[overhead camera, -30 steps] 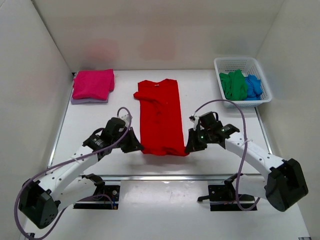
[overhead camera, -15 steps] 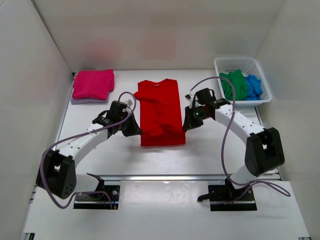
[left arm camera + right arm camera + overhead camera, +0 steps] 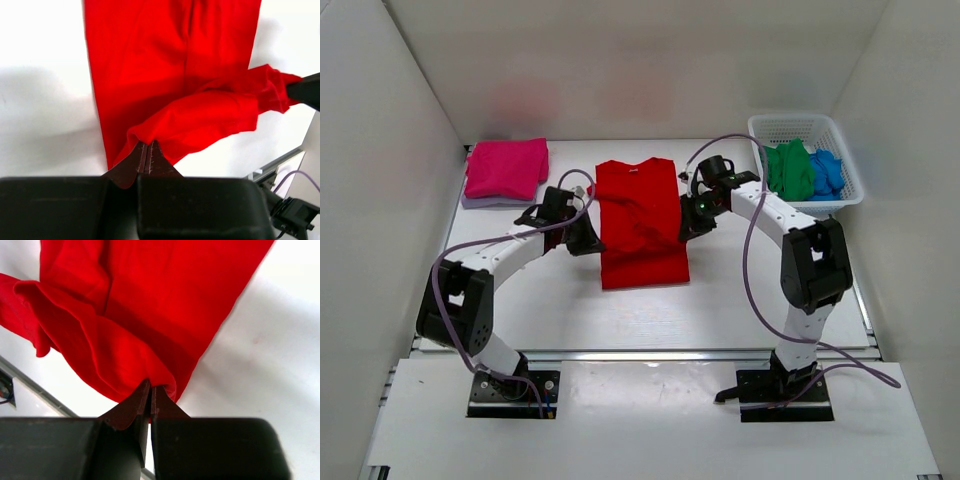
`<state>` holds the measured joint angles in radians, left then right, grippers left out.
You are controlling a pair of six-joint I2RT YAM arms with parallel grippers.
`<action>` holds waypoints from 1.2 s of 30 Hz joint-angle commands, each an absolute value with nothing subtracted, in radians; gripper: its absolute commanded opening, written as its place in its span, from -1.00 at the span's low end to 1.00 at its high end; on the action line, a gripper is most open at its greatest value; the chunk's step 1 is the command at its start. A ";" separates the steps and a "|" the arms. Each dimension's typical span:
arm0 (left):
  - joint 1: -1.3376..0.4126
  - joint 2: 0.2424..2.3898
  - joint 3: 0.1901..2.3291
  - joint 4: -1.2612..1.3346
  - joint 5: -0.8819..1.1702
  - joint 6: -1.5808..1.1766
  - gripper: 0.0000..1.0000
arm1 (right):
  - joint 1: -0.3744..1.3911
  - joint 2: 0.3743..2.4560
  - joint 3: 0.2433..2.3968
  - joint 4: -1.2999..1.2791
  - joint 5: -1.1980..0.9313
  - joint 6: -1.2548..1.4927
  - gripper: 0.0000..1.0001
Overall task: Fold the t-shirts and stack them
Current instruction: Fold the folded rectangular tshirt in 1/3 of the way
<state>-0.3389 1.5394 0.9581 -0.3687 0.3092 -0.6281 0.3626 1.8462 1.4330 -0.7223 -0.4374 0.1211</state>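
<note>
White links, black joints, black left gripper [image 3: 592, 246] and right gripper [image 3: 684, 233]. Lilac cables [image 3: 744, 265] looping alongside. Black base plates [image 3: 510, 392] at 6 o'clock.

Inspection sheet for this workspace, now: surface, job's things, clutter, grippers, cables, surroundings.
Surface: white table, flat.
Job's things: red t-shirt lies mid-table, its near end lifted and doubled over. Magenta-pink t-shirt sits folded at far left. Green t-shirt and blue t-shirt are bunched in the white basket at far right.
Clutter: nothing seen.
Grippers: left gripper is shut on the red t-shirt's lifted edge; right gripper is shut on it too.
Cables: purple cables loop loosely off both arms.
Surroundings: white walls on three sides.
</note>
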 commanded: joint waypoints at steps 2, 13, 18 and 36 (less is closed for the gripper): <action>-0.310 1.568 1.029 -0.321 0.328 -0.612 -1.00 | 0.339 1.893 1.512 -0.739 -0.413 0.092 -1.00; -0.287 1.700 1.100 -0.301 0.340 -0.613 -1.00 | 0.321 2.014 1.640 -0.756 -0.407 0.071 -1.00; -0.278 1.713 1.103 -0.287 0.319 -0.624 -1.00 | 0.330 2.069 1.695 -0.772 -0.414 0.051 -1.00; -0.241 1.876 1.247 -0.155 0.295 -0.709 0.01 | 0.319 2.145 1.835 -0.684 -0.354 0.054 -0.35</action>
<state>-0.2459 1.8977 1.2018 -0.2241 0.3054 -0.6731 0.3302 2.1456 1.7809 -0.7467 -0.3698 0.0494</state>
